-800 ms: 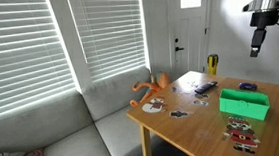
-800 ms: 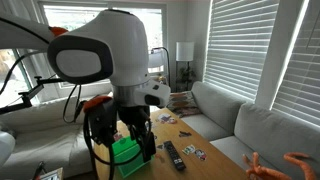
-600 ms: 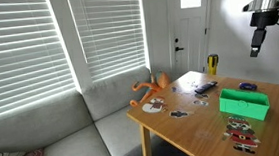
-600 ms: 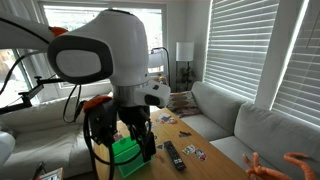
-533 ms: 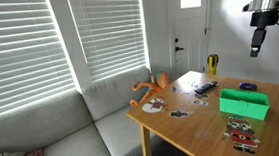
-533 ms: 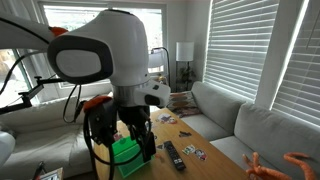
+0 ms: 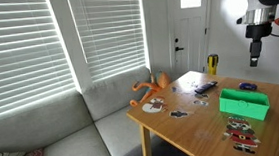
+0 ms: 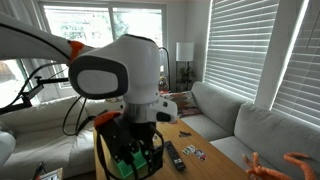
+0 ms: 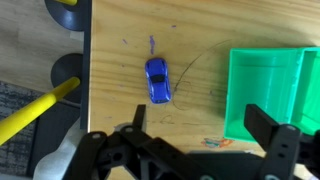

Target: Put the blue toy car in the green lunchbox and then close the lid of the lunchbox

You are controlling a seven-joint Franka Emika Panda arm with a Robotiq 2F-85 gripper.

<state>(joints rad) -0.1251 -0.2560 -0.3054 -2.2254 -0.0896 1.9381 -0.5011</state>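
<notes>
While the blue toy car (image 9: 157, 80) lies loose, the end effector (image 9: 198, 122) hangs wide open and empty

Seen from the wrist, a yellow bar (image 9: 35, 108) slants in at far left, beyond the tabletop (image 9: 115, 60) edge. Next comes the car, alone on bare wood and touching nothing. Right of it, near but apart, sits the green lunchbox (image 9: 265, 85), open on top. The end effector's fingers are spread far apart, gripping nothing.
</notes>
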